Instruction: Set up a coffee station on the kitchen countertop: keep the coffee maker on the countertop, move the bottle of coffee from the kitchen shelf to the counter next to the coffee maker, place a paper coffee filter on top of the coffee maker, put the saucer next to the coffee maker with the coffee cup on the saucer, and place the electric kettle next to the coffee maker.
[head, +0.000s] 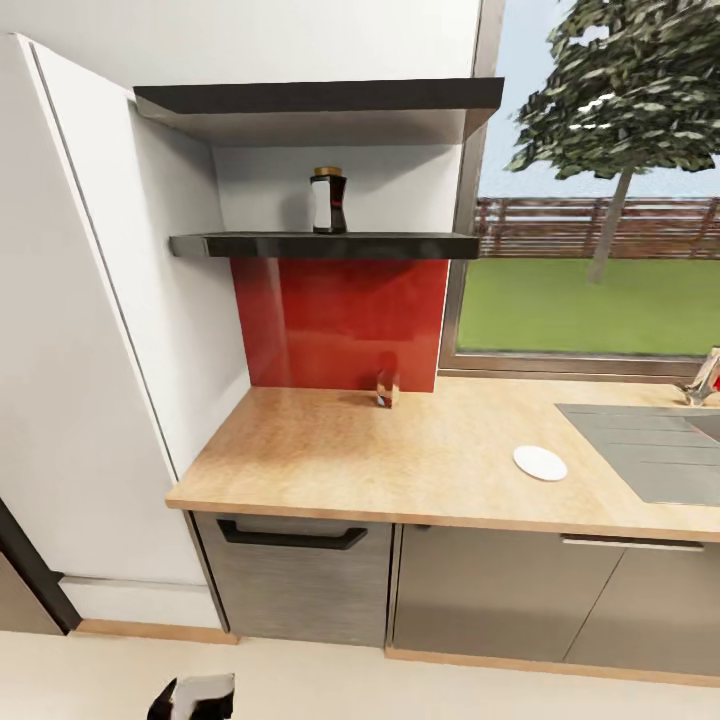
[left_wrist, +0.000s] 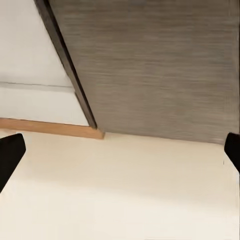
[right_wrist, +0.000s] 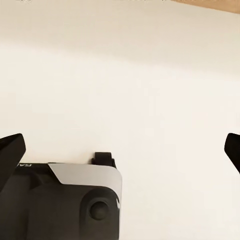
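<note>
Countertop (head: 330, 450) holds one saucer (head: 540, 462); shelf (head: 325, 245) holds one bottle of coffee (head: 328, 201).

I can read no words, numbers or brand marks anywhere from where I stand. The bottle of coffee (head: 328, 201) on the lower shelf (head: 325, 245) carries a white label panel with a red patch beside it, but any print on it is too small and blurred for me to make out. A small object (head: 387, 389) by the red backsplash (head: 340, 320) on the countertop (head: 400, 460) shows coloured patches, none legible. On my own base (right_wrist: 65, 205), seen past my right claw, pale marks sit at the dark casing's edge, cut off and unreadable.
</note>
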